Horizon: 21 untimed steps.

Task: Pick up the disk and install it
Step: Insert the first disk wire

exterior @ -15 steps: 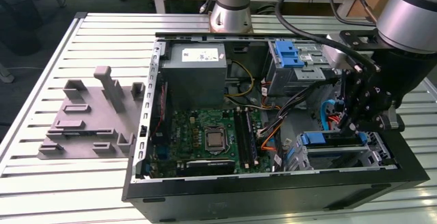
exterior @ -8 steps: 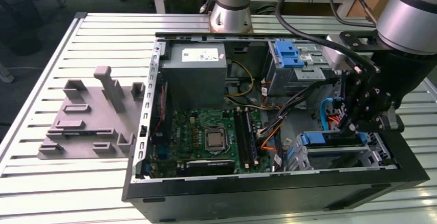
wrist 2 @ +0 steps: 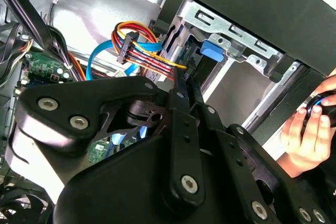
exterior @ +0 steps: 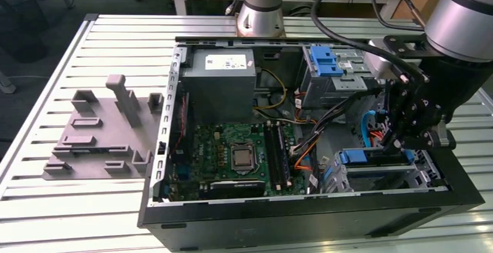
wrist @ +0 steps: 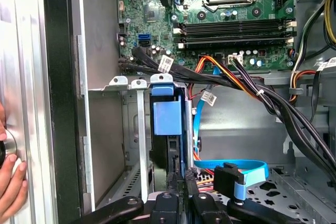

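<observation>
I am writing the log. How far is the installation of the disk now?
The disk already stands in the drive cage at the case's front. The gripper is right at its edge, so seating looks underway. Whether it is fully home, I cannot tell.

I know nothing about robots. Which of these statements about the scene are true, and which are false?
1. The computer case lies open, with its motherboard showing. True.
2. The gripper hangs over the gray fixture. False: it is at the drive cage, at the case's side on the exterior view's right.
3. The disk lies flat outside the case. False: it stands on edge in the drive cage, in its blue carrier.
4. A person's hand shows beside the case in both wrist views. True.
</observation>
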Tool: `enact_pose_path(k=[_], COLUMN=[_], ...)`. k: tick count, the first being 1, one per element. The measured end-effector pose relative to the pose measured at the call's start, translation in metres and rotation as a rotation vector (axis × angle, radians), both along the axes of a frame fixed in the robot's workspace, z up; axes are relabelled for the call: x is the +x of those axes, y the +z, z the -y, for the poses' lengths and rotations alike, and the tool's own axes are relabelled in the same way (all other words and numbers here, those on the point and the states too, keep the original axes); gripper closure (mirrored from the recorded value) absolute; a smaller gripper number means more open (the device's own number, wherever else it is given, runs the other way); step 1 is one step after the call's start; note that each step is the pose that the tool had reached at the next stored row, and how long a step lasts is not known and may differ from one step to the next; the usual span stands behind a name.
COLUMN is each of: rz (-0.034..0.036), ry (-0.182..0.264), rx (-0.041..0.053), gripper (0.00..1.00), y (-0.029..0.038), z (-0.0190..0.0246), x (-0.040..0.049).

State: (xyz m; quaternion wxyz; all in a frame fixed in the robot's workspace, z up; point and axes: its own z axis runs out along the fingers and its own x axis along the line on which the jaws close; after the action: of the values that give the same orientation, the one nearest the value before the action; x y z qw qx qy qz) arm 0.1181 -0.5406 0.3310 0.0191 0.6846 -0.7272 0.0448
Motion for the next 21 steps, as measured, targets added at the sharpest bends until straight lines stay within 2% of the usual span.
enact_pose_path(k=[15,21], rz=[-0.0174,-0.0191], ry=[-0.011,-0.011], rx=[0.0002,0.0002], gripper=[0.83,0.83], y=[0.0006,0.0014], z=[0.0,0.0], x=[0.0019,0.0021])
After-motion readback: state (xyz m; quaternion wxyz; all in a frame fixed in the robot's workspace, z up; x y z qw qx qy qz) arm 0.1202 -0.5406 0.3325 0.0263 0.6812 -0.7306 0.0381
